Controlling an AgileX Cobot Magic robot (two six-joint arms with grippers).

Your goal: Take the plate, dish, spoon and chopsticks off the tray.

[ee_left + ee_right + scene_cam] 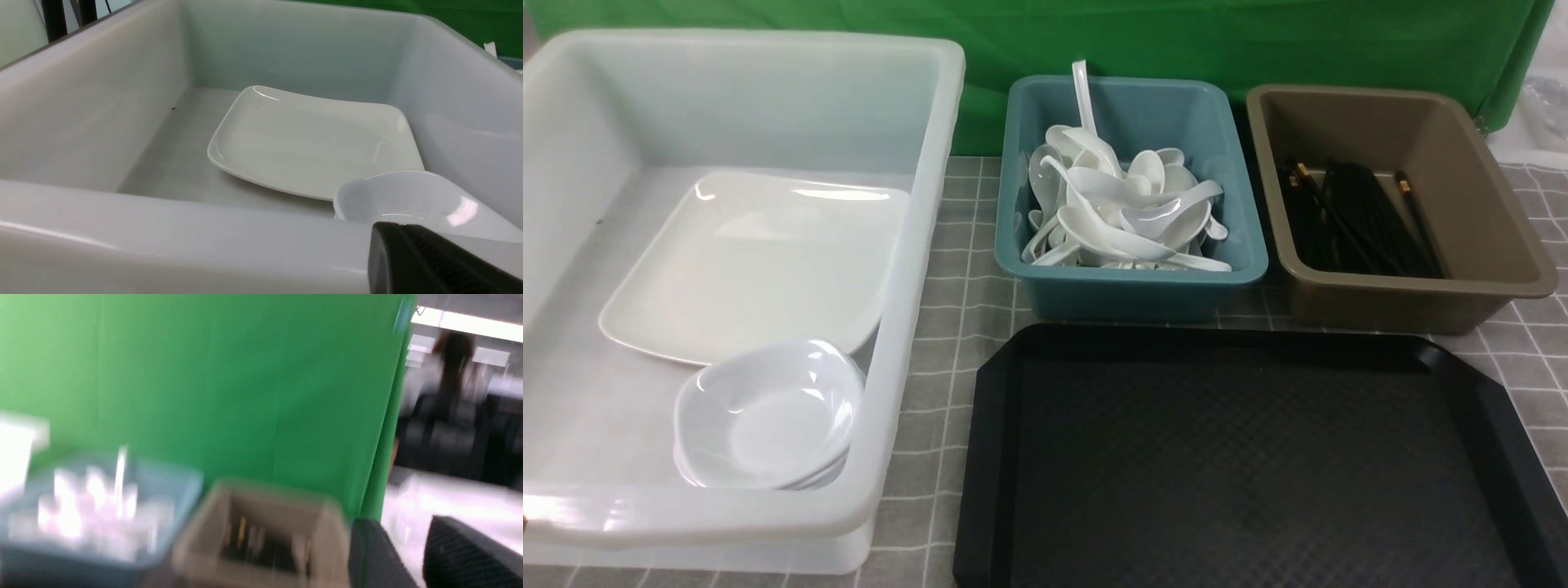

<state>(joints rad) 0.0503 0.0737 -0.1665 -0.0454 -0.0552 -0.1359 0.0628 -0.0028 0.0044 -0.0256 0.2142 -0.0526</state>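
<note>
Tray (1241, 474): nothing lies on its textured floor, so you have no target left there

Taking the tray as reference:
- plate (752, 261) lies flat in the white tub (907, 327), left of the tray and a little beyond it
- dish (768, 416) sits on a small stack in the same tub, overlapping the plate's near edge
- spoon: 1 of many in the heap of spoons (1119, 212) in the teal bin (1135, 286), just beyond the tray's far left edge; you cannot tell which
- chopsticks (1364, 220) lie in the brown bin (1405, 302), just beyond the tray's far right edge, long axis running away from the tray

Left gripper (429, 261): jaws closed on nothing, just outside the tub wall on the tray's near side, plate and dish beyond it. Right gripper (408, 555): picture blurred, but its 2 fingers (461, 555) stand apart with nothing between them, on the tray's side of the brown bin. Neither arm shows in the front view

Judgement: all 4 items are off the tray; the task looks complete. Whatever you do next turns on clearance, not approach: the left gripper is nearer the tub, the right nearer the bins
</note>
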